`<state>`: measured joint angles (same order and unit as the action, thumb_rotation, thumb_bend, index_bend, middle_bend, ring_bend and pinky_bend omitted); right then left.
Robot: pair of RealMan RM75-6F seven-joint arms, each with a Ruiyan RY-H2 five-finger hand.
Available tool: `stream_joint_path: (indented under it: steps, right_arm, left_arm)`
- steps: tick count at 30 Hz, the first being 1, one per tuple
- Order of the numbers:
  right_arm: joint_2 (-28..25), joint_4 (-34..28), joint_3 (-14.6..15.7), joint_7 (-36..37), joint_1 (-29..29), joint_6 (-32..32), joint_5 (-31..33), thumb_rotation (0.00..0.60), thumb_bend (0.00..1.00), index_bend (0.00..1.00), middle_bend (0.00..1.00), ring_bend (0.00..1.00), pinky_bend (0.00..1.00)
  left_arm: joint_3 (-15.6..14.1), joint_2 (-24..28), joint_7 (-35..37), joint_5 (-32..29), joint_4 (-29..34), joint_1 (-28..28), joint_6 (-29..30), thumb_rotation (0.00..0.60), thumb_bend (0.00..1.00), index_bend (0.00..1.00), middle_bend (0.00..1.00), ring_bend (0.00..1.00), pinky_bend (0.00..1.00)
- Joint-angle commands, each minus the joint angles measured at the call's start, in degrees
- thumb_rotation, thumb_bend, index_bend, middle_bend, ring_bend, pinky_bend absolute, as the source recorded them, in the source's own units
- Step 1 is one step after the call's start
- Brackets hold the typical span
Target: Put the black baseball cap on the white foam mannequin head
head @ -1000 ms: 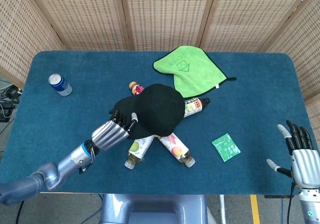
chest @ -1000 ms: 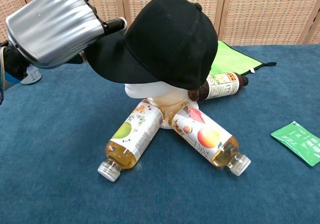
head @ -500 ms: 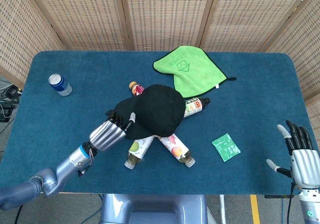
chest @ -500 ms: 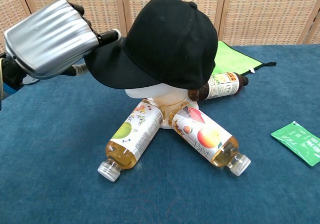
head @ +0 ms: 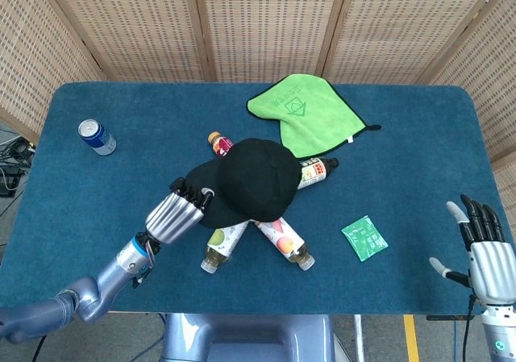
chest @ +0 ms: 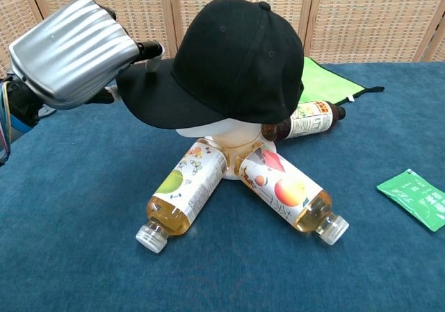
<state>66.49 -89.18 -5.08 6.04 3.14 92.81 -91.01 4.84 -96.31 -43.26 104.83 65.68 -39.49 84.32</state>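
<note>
The black baseball cap (head: 251, 178) (chest: 236, 55) sits on top of the white foam mannequin head (chest: 208, 128), covering all but its lower part; its brim points to the left. My left hand (head: 173, 213) (chest: 73, 48) is at the brim's left end, with curled fingers pinching the brim edge. Far off at the table's front right corner, my right hand (head: 482, 245) is held level, pointing forward, with fingers spread and holds nothing. It does not show in the chest view.
Four drink bottles lie around the mannequin's base: one front left (chest: 184, 190), one front right (chest: 288, 194), one behind right (chest: 309, 117), one behind left. A green cloth (head: 310, 112) lies at the back, a blue can (head: 97, 136) far left, a green packet (head: 364, 238) right.
The cap has settled lower and more level on the mannequin head. My left hand has drawn back slightly along the brim. The right hand has not moved.
</note>
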Motion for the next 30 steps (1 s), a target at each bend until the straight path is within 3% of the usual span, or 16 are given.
stream_joint_path:
  steps: [1,6,10,13,15,18,20,24,30]
  right_arm:
    - [0.1,0.0,0.1,-0.1,0.0,0.0,-0.1,0.600,0.08,0.14,0.00,0.00,0.00]
    - [0.1,0.0,0.1,-0.1,0.0,0.0,-0.1,0.600,0.08,0.14,0.00,0.00,0.00]
    - [0.1,0.0,0.2,-0.2,0.0,0.0,-0.2,0.600,0.08,0.14,0.00,0.00,0.00]
    - [0.2,0.0,0.2,-0.4,0.0,0.0,-0.2,0.600,0.08,0.14,0.00,0.00,0.00]
    - [0.2,0.0,0.2,-0.6,0.0,-0.1,-0.3,0.600,0.08,0.14,0.00,0.00,0.00]
    - [0.3,0.0,0.3,-0.8,0.0,-0.1,-0.3,0.600,0.08,0.14,0.00,0.00,0.00]
    - [0.3,0.0,0.3,-0.9,0.0,-0.2,-0.3,0.600,0.08,0.14,0.00,0.00,0.00]
    - [0.5,0.1,0.4,-1.5,0.1,-0.4,-0.4,0.600,0.08,0.14,0.00,0.00,0.00]
    - [0.1,-0.2,1.2,-3.7,0.3,-2.4,0.2,0.600,0.08,0.12,0.00,0.00,0.00]
  left_arm:
    - [-0.1,0.0,0.0,0.5,0.2,0.0,0.2,0.600,0.31,0.41,0.82,0.78,0.65]
    - [-0.4,0.5,0.1,0.8,0.6,0.6,0.8,0.600,0.10,0.19,0.74,0.73,0.59]
    - [-1.0,1.3,0.5,-0.3,1.6,2.1,0.7,0.600,0.05,0.12,0.61,0.64,0.51]
    - [-1.6,2.2,1.3,-1.3,2.7,3.6,0.8,0.600,0.03,0.05,0.46,0.52,0.41]
    - [-1.9,2.7,1.6,-2.2,3.3,4.6,0.8,0.600,0.01,0.00,0.30,0.40,0.27]
    - [-2.4,3.6,2.2,-4.0,5.1,6.7,1.1,0.600,0.01,0.00,0.09,0.21,0.09]
    - [-3.0,4.4,3.7,-5.1,6.8,8.4,1.6,0.600,0.01,0.00,0.02,0.12,0.02]
    - [-4.0,6.6,7.5,-6.9,10.7,11.8,3.7,0.600,0.00,0.00,0.00,0.02,0.00]
    - [-5.5,10.4,13.2,-11.5,18.5,17.2,5.4,0.600,0.00,0.00,0.00,0.00,0.00]
